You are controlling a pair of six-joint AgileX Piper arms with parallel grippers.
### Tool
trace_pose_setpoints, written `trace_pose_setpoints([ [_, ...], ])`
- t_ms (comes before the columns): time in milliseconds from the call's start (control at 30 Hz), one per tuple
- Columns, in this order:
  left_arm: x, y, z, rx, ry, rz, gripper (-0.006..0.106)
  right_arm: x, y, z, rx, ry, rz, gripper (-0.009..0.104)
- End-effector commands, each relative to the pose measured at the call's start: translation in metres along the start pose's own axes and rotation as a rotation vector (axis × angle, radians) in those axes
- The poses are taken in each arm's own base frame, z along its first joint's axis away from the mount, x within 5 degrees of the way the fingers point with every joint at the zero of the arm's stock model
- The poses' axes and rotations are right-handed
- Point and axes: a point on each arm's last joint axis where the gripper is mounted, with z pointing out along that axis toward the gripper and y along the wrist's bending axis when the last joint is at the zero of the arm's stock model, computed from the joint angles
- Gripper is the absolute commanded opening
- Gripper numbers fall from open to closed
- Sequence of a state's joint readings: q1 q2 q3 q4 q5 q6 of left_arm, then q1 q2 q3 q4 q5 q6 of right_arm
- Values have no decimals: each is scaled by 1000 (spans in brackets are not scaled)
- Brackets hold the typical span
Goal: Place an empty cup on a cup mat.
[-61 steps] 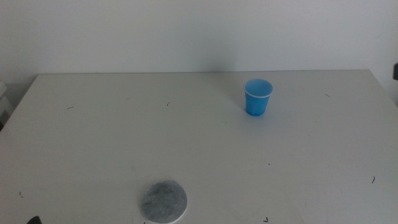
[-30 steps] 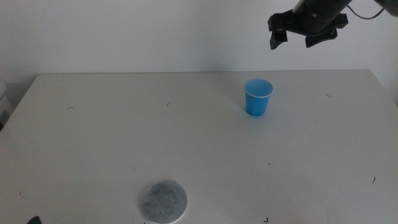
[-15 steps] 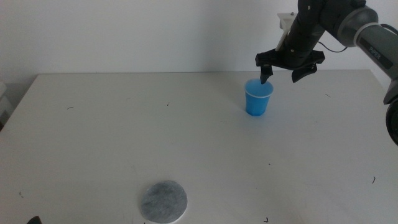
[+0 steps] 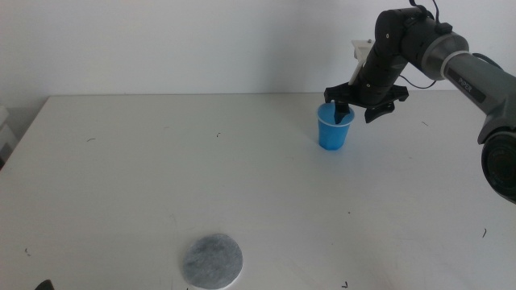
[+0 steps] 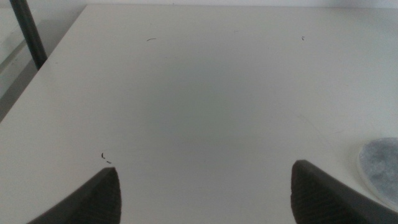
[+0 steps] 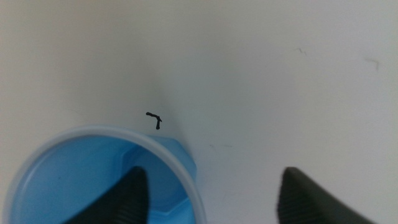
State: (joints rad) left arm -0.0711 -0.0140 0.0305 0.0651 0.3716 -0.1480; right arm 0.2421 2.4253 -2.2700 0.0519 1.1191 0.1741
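- Since a second ago, the right gripper (image 4: 359,106) has been lowered from above the table's far edge to the cup (image 4: 335,126), in the upper right of the middle view.
- Its jaws are seen spread wide: one dips inside the cup's white rim, the other hangs outside, so the near wall is straddled.
- The cup (image 6: 99,177) stands upright, its mouth open to the gripper.
- The mat (image 4: 211,261) lies at the bottom centre of the frame, well apart from the cup.
- The left gripper (image 5: 205,193) waits wide open near the mat (image 5: 380,171).
- The white table (image 4: 161,177) between cup and mat is bare.
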Motion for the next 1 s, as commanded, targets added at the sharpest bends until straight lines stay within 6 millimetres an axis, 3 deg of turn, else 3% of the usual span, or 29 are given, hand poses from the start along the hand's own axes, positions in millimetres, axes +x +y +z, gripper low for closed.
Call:
trace_pose_setpoints([
  [0, -8, -1, -2, 11, -84, -11, 105, -16, 0, -45, -15, -135, -2, 34],
  [133, -8, -1, -2, 11, -84, -11, 105, -16, 0, -45, -15, -136, -2, -1],
  [333, -8, -1, -2, 11, -84, -11, 105, -11, 10, -63, -9, -114, -37, -1],
  [500, -8, -1, -2, 11, -84, -11, 105, 0, 27, -103, -35, -171, -66, -1],
  [667, -8, -1, -2, 11, -84, -11, 105, 40, 43, -141, -73, -207, -100, -1],
  [800, -8, -1, -2, 11, -84, -11, 105, 73, 67, -176, -132, -244, -161, -1],
  [967, -8, -1, -2, 11, -84, -11, 105, 103, 101, -192, -202, -218, -203, -1],
])
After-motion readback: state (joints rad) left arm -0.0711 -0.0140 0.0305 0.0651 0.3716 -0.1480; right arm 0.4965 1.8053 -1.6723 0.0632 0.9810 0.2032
